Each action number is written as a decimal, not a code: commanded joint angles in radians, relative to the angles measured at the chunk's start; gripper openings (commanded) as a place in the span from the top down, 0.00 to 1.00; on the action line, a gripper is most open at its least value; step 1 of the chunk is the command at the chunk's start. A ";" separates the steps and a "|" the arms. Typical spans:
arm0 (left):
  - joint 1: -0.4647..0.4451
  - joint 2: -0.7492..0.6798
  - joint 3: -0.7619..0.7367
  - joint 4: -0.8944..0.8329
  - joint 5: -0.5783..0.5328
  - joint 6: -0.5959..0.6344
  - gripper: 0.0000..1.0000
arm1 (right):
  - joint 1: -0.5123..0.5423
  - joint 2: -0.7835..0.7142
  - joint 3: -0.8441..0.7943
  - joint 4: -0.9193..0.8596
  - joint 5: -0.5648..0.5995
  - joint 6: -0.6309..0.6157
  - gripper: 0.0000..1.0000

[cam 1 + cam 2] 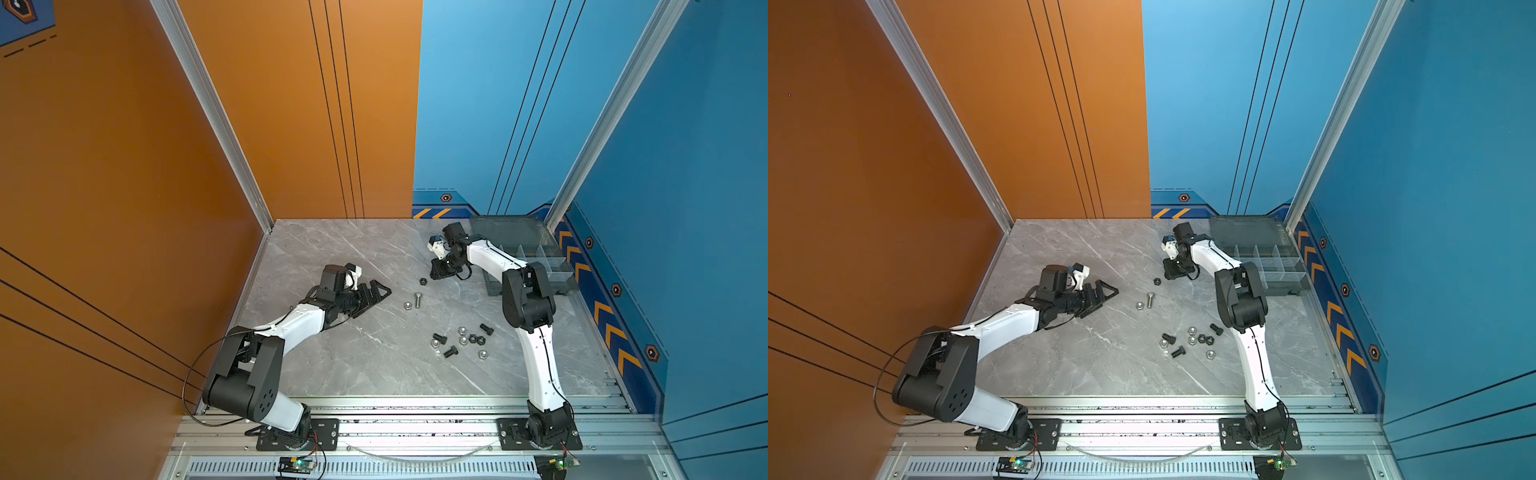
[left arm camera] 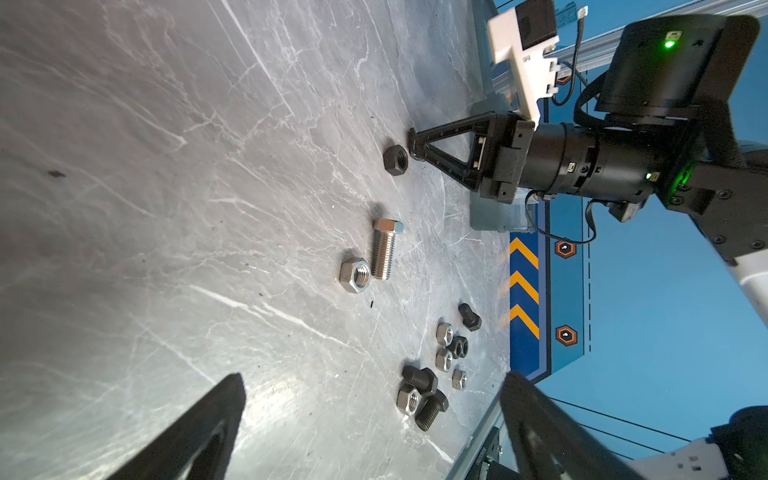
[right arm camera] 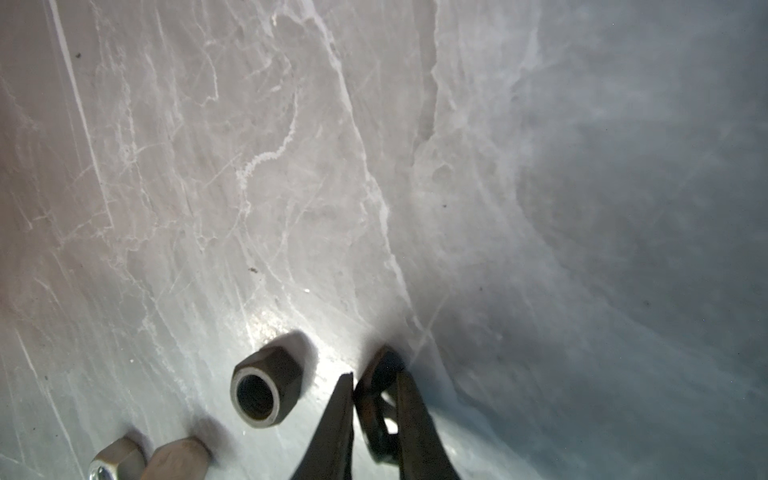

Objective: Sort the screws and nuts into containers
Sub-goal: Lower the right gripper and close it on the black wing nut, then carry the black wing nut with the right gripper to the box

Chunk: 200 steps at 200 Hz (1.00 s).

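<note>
My right gripper is down at the table, shut on a small black nut that stands on edge between its fingers. In both top views this gripper is left of the organiser box with its containers. A loose black hex nut lies just beside the gripper, not touching it. A silver screw and a silver nut lie nearer the middle. My left gripper stands open and empty, low over the table.
Several black screws, silver nuts and black nuts lie in a cluster in front of the right arm. The box's lid lies open against the back wall. The right arm's elbow hangs over the box's front edge.
</note>
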<state>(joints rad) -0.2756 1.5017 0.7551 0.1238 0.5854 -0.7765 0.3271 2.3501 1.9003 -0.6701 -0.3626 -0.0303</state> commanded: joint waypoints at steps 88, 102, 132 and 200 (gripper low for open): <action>0.008 -0.011 -0.020 0.008 0.016 0.001 0.02 | -0.056 -0.081 -0.096 0.053 -0.107 0.058 1.00; 0.008 -0.011 -0.020 0.007 0.015 0.002 0.02 | -0.067 -0.105 -0.126 0.072 -0.128 0.074 1.00; 0.007 -0.012 -0.022 0.007 0.015 0.000 0.02 | -0.096 -0.173 -0.169 0.115 -0.165 0.106 1.00; 0.009 -0.018 -0.025 0.009 0.015 0.000 0.02 | -0.221 -0.364 -0.261 0.188 -0.153 0.173 1.00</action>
<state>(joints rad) -0.2756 1.5013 0.7513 0.1242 0.5854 -0.7765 0.1585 2.0727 1.6669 -0.5293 -0.5308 0.1040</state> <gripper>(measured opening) 0.976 0.058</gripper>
